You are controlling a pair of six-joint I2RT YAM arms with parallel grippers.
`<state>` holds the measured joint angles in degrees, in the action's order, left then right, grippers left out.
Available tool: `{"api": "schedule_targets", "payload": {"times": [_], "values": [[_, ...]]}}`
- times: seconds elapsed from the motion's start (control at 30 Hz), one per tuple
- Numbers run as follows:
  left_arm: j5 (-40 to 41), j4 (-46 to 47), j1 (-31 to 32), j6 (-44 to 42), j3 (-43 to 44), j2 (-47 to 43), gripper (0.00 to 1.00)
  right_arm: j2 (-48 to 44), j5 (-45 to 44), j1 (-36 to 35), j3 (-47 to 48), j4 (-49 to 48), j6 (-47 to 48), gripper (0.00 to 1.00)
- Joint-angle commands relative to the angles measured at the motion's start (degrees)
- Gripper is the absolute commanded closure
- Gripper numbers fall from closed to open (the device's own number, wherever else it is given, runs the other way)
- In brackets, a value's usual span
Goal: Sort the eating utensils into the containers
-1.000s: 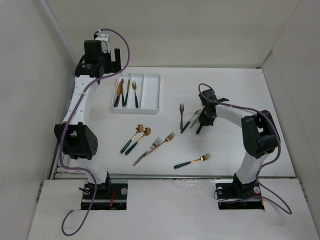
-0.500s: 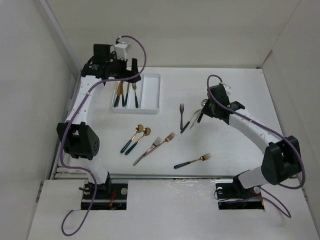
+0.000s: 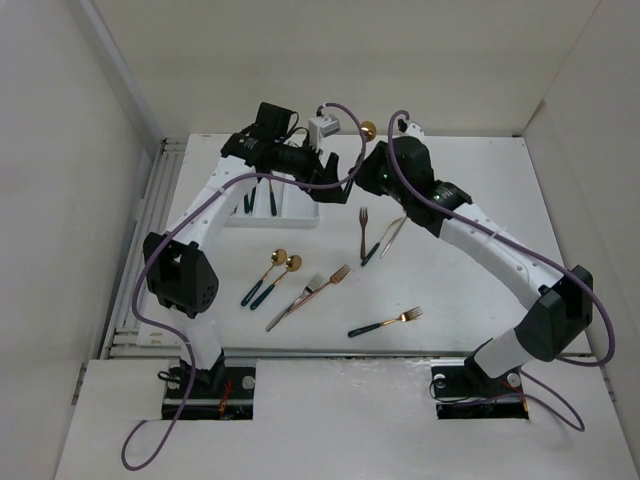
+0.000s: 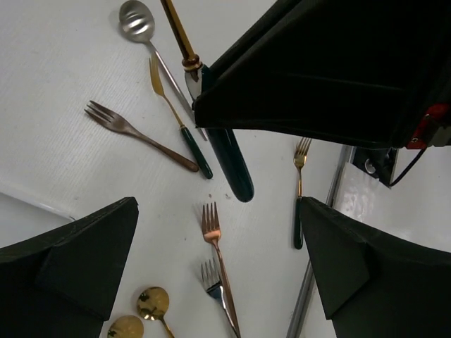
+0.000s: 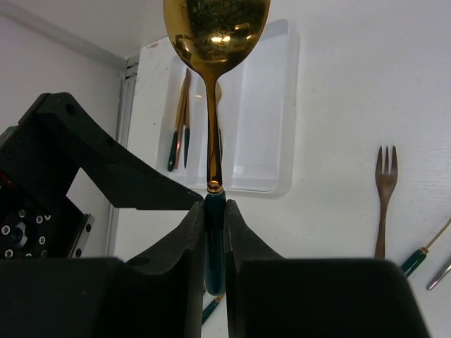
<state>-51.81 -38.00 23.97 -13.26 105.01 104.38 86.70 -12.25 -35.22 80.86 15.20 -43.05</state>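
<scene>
My right gripper [image 5: 215,208] is shut on the dark green handle of a gold spoon [image 5: 215,21] and holds it in the air next to the white tray [image 5: 275,105]. From above, the spoon's bowl [image 3: 368,128] shows past the right gripper [image 3: 372,168]. My left gripper [image 3: 326,176] is open and empty over the tray's right end [image 3: 300,212], close to the right gripper. In the left wrist view the left gripper [image 4: 218,211] is wide open above loose forks [image 4: 215,243], and the held spoon's handle [image 4: 236,169] pokes out. The tray's left compartments hold a few utensils [image 5: 180,120].
Loose on the table lie two gold spoons [image 3: 276,268], crossed forks [image 3: 318,288], a green-handled fork [image 3: 385,322], a copper fork [image 3: 363,228] and a silver spoon [image 4: 136,17]. White walls enclose the table on three sides.
My right gripper has lifted the gold spoon off the table and carried it up and left toward the tray. My left arm has swung right across the tray toward it.
</scene>
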Motion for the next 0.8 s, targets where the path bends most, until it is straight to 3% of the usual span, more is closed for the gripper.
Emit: {"api": "schedule_targets", "payload": {"times": [0.0, 0.27, 0.43, 0.57, 0.6, 0.73, 0.77], "values": [[-0.6, 1.6, -0.9, 0.1, 0.9, -1.1, 0.01, 0.0, 0.8, -0.6, 2.4, -4.1, -0.6, 1.0], [-1.1, 3.5, -0.3, 1.3, -1.0, -1.1, 0.03, 1.6, 4.8, -2.4, 3.0, -5.3, -2.2, 1.0], [0.1, 4.7, -0.3, 2.4, -2.2, -1.1, 0.16, 2.2, 7.0, -2.9, 4.1, -5.3, -2.7, 1.0], [0.7, 4.7, -0.3, 2.4, -2.8, -1.1, 0.37, 1.5, 7.0, -2.9, 4.1, -5.3, -3.4, 1.0], [0.7, 4.7, -0.3, 2.4, -2.8, -0.6, 0.5, 1.5, 7.0, -2.9, 4.1, -5.9, -3.9, 1.0], [1.2, 4.7, -0.3, 3.0, -3.3, -0.6, 0.77, 1.5, 7.6, -2.9, 4.1, -5.9, -4.4, 1.0], [1.9, 4.7, -0.3, 3.0, -3.3, -0.6, 0.9, 1.5, 7.6, -2.9, 4.1, -5.9, -4.4, 1.0]]}}
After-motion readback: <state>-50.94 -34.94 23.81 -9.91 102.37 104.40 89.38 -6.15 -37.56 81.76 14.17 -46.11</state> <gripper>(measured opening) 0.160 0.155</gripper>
